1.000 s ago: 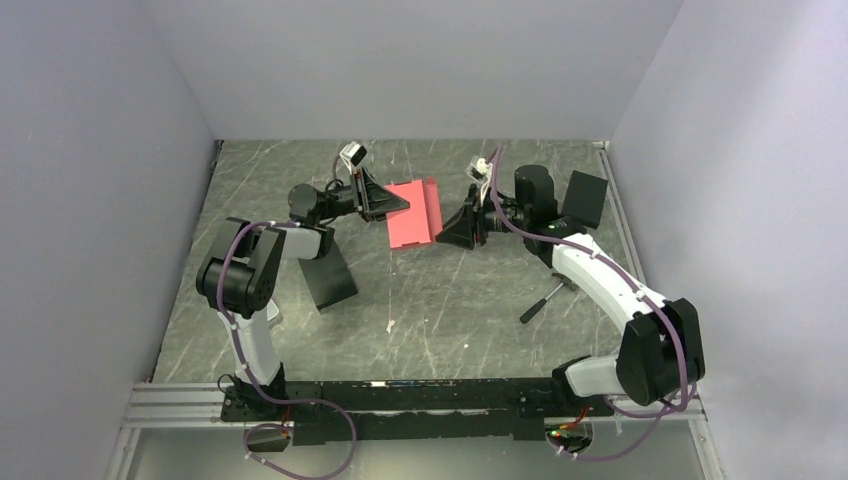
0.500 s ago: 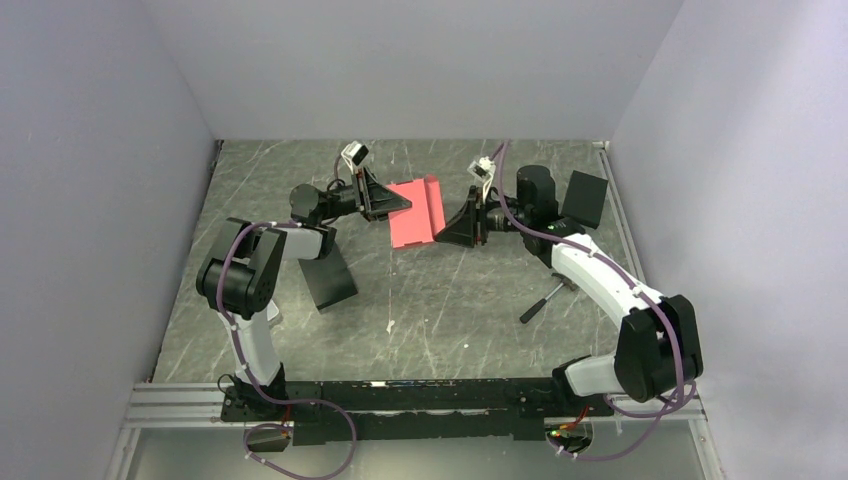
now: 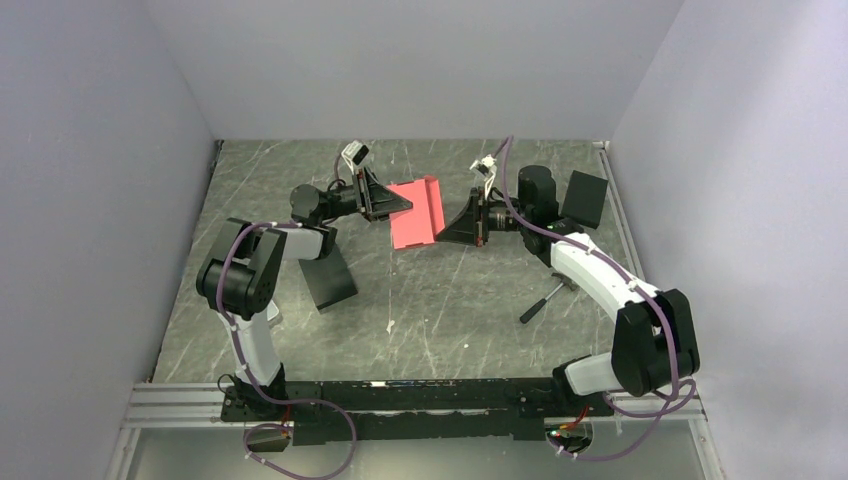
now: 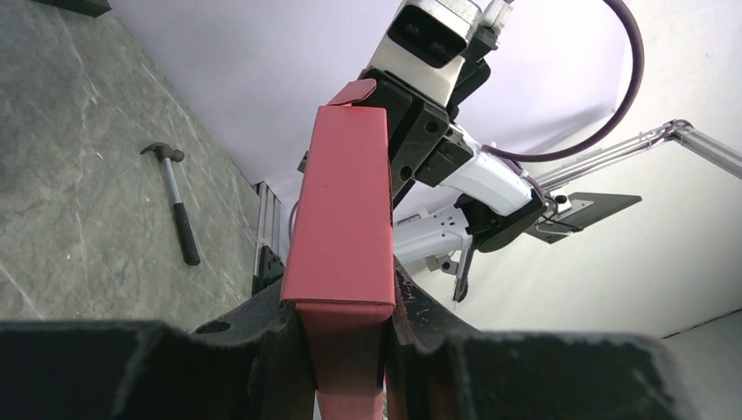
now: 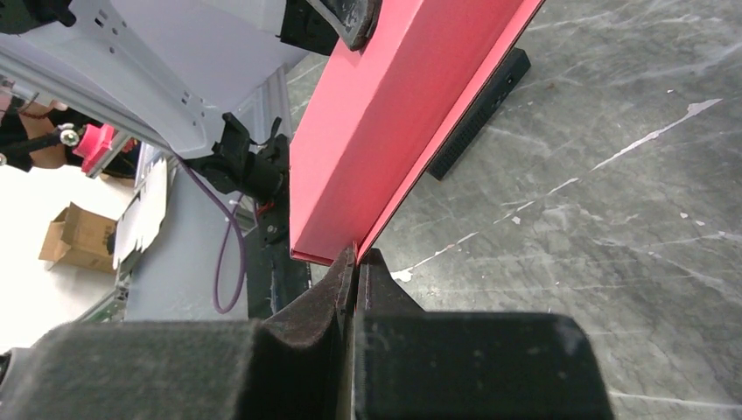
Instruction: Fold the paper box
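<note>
The red-pink thin cardboard paper box (image 4: 343,219) looks matt and smooth, with crisp creases. The dark grey-green table (image 3: 450,300) has a marbled, stone-like finish, scratched white, with a dull sheen. The black fingers (image 4: 271,350) look like grainy, scuffed matt plastic. The small hammer (image 4: 179,206) has a dull dark metal head.

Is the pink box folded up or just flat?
Folded up: the paper box has a flat face and a side wall meeting at a crease. The left pincer and right pincer hold it.
</note>
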`<state>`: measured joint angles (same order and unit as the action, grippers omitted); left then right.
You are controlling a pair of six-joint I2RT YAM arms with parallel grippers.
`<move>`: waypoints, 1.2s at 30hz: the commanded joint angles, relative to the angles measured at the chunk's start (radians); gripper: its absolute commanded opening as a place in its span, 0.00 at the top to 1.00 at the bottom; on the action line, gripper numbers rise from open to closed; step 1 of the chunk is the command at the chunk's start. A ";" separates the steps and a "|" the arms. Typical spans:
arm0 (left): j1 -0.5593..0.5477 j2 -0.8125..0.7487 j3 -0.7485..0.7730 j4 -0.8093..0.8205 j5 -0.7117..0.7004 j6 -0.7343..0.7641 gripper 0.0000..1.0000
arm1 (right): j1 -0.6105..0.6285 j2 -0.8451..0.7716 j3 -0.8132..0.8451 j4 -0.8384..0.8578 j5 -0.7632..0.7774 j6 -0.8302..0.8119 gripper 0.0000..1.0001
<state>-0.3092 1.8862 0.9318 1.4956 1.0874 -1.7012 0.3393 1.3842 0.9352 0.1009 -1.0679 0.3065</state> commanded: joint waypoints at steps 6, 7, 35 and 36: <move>-0.002 -0.059 0.027 0.060 0.072 0.067 0.95 | -0.027 -0.010 0.024 -0.012 -0.052 -0.056 0.61; -0.002 -0.059 0.028 0.060 0.081 0.071 0.95 | -0.038 -0.022 0.026 -0.023 -0.060 -0.073 0.52; -0.046 -0.154 -0.054 0.058 0.307 0.388 0.94 | -0.152 0.080 0.119 0.272 -0.144 0.442 0.21; -0.050 -0.155 -0.055 0.057 0.308 0.396 0.94 | -0.133 0.079 0.120 0.267 -0.142 0.444 0.22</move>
<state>-0.3489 1.7702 0.8825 1.4960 1.3735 -1.3781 0.1631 1.4654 1.0554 0.2535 -1.2057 0.6167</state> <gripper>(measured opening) 0.305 0.799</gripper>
